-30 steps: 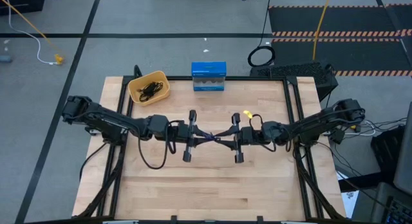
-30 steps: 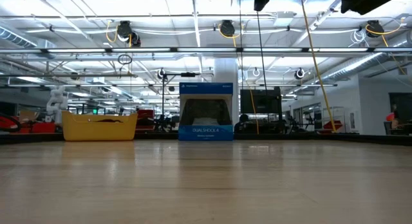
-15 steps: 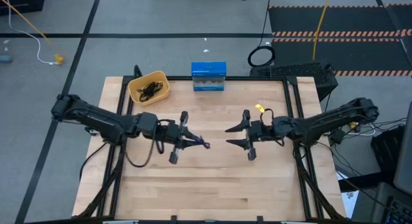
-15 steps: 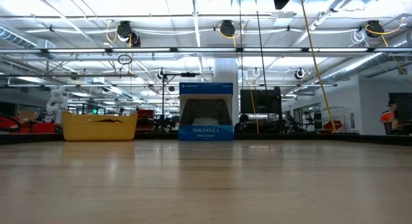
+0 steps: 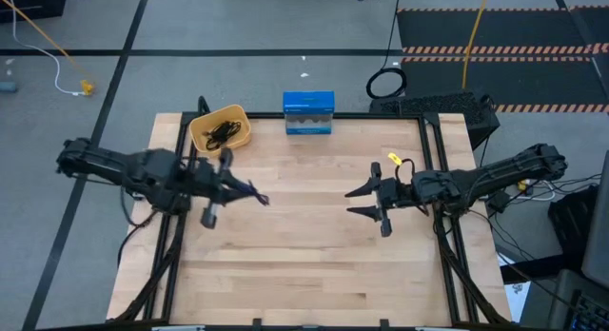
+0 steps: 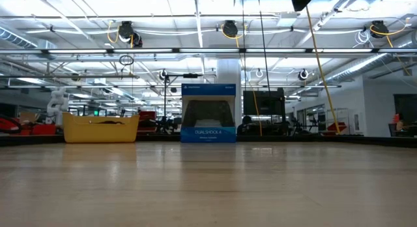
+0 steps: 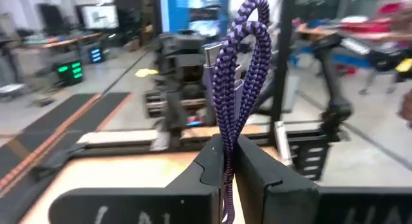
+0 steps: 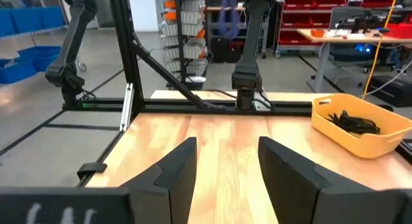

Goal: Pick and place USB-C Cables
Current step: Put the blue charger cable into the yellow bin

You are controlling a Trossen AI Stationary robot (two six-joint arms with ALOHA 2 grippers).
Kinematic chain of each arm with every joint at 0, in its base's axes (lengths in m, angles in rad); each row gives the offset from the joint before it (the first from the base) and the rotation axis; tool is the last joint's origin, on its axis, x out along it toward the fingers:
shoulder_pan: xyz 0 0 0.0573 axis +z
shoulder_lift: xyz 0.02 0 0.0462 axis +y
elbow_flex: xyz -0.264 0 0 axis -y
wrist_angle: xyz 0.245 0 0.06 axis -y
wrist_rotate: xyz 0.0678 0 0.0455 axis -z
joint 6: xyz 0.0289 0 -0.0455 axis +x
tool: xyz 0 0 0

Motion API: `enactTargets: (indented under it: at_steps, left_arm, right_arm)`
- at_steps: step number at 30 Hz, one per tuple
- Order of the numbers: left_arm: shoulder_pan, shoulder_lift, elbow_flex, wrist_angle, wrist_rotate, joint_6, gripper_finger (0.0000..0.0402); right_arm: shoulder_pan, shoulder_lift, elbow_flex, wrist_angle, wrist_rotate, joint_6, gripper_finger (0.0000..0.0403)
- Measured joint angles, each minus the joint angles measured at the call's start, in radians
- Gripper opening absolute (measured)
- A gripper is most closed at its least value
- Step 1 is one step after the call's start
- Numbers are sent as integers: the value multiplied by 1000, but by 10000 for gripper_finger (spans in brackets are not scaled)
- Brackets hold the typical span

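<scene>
My left gripper [image 5: 240, 188] is over the table's left part, just near of the yellow bin [image 5: 220, 129], and is shut on a purple-blue braided USB-C cable [image 5: 254, 194]. In the left wrist view the cable's folded loops [image 7: 243, 63] and its silver plug [image 7: 214, 56] stick out past the fingertips. Black bundled cables [image 5: 224, 132] lie in the bin and also show in the right wrist view [image 8: 354, 121]. My right gripper [image 5: 354, 201] is open and empty over the table's right-middle [image 8: 225, 161]. My left gripper pinches the folded cable bundle near one end [image 7: 226, 163] between its two fingers, several strands together. The fingers lie about level and point toward the table's right. The loops stick out beyond the fingertips, and the cable is lifted clear of the table.
A blue product box [image 5: 308, 113] stands at the table's far edge, right of the bin; both also show in the low view, the box [image 6: 208, 113] and the bin [image 6: 100, 128]. A black ring-shaped coil [image 5: 385, 84] lies on the floor beyond the table. Bare wood lies between the arms.
The cable spanned both grippers at the table's middle; now only my left gripper has it. My left gripper has carried it toward the table's left and far edge, toward the yellow bin. My right gripper has drawn back toward the right edge.
</scene>
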Motion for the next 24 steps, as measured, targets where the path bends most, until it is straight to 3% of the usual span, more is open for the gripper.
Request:
enactTargets:
  at_steps: [4,10,19,24]
  left_arm:
    - [0,-20,115,-220,-89,-7,22]
    - [10,42,315,-495,-138,-28,22]
    - [55,208,530,-907,-140,-126,22]
    - [85,293,564,-1120,-122,-177,22]
  right_arm:
    - [0,0,0,-19,0,-5,157]
    - [0,0,0,-13,1,-24,157]
    - [0,0,0,-13,1,-35,157]
    - [0,0,0,-14,1,-35,157]
